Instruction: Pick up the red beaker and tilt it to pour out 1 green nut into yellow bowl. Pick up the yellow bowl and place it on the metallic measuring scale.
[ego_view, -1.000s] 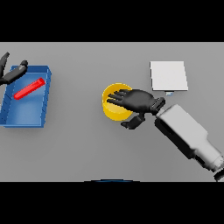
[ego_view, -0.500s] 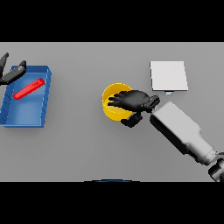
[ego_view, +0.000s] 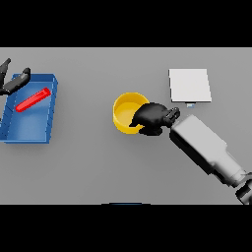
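Forearm, white and grey [ego_view: 206, 150], enters from the lower right and runs up-left across the flat grey table [ego_view: 88, 167] to the dark right hand [ego_view: 153, 118]. The right hand sits at the right rim of the round yellow bowl [ego_view: 125, 110], with its fingers curled over the rim and into the bowl's right side, closed on the rim as far as the view allows. The yellow bowl stands on the table near the centre, well apart from the flat square metallic measuring scale [ego_view: 190, 84], which lies farther back and to the right. At the left side lies the shallow blue rectangular tray [ego_view: 29, 130]; the slim red beaker [ego_view: 33, 100] lies on its side in the tray's rear half, slanted. The dark left hand [ego_view: 14, 82] shows at the far left edge, over the tray's rear-left corner, fingers spread and holding nothing.
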You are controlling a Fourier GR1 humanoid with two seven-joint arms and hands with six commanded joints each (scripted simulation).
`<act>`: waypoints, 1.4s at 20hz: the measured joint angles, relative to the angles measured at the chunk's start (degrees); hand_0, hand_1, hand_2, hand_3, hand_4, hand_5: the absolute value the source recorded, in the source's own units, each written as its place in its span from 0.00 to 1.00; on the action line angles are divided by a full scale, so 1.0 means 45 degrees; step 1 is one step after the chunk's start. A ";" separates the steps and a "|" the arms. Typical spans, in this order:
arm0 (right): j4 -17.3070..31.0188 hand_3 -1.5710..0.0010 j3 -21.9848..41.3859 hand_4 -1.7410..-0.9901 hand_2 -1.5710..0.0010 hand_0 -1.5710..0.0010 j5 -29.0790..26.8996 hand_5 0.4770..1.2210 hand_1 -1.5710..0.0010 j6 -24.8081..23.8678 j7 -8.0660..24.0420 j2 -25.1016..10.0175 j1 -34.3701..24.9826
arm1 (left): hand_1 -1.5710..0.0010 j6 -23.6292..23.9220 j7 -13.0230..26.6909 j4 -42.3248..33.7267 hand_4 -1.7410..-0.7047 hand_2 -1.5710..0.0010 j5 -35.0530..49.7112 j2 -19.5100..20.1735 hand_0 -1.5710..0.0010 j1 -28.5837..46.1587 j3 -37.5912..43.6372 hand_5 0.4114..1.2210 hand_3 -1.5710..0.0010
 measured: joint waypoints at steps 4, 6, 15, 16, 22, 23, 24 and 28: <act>-0.0144 0.24 -0.0059 0.04 0.13 0.05 -0.0063 0.98 0.05 0.0232 0.0151 -0.0129 -0.0100 | 1.00 -0.0051 -0.0052 0.0010 0.92 1.00 0.0039 0.0042 1.00 0.0053 0.0032 0.36 1.00; -0.0389 0.25 -0.0186 0.02 0.10 0.03 -0.0172 0.98 0.03 0.0421 0.0232 -0.0209 -0.0292 | 1.00 -0.0037 -0.0025 -0.0034 0.93 1.00 0.0024 0.0033 1.00 0.0102 0.0009 0.36 1.00; -0.2535 0.24 -0.1042 0.00 0.06 0.00 -0.0629 1.00 0.00 0.1499 0.1528 -0.1506 -0.0100 | 1.00 -0.0181 -0.0052 -0.0013 0.91 1.00 0.0243 0.0062 1.00 -0.0026 0.0136 0.36 1.00; -0.2696 0.25 -0.1106 0.00 0.05 0.00 -0.0670 1.00 0.00 0.1564 0.1587 -0.1627 -0.0062 | 1.00 -0.0184 -0.0011 -0.0027 0.91 1.00 0.0271 0.0061 1.00 0.0011 0.0153 0.36 1.00; -0.2465 0.25 -0.1967 0.00 0.04 0.01 -0.0842 1.00 0.00 0.1398 0.2039 -0.2303 -0.0487 | 1.00 -0.0205 0.0133 -0.0416 0.88 1.00 0.0561 0.0026 1.00 0.0195 0.0275 0.38 1.00; -0.2312 0.26 -0.2138 0.00 0.03 0.01 -0.0877 1.00 0.00 0.1188 0.1819 -0.2515 -0.0549 | 1.00 -0.0176 0.0459 -0.0469 0.88 1.00 0.0561 0.0045 1.00 0.0120 0.0286 0.39 1.00; -0.1846 0.26 -0.2266 0.00 0.03 0.01 -0.0786 1.00 0.00 0.0761 0.1778 -0.2513 -0.0706 | 1.00 -0.0168 0.0465 -0.0696 0.87 1.00 0.0616 0.0007 1.00 0.0303 0.0255 0.40 1.00; -0.0478 0.27 -0.2749 0.00 0.01 0.00 -0.0492 1.00 0.00 -0.0311 0.1399 -0.2952 -0.1126 | 1.00 -0.0111 0.0764 -0.0735 0.86 1.00 0.0617 0.0005 1.00 0.0223 0.0276 0.41 1.00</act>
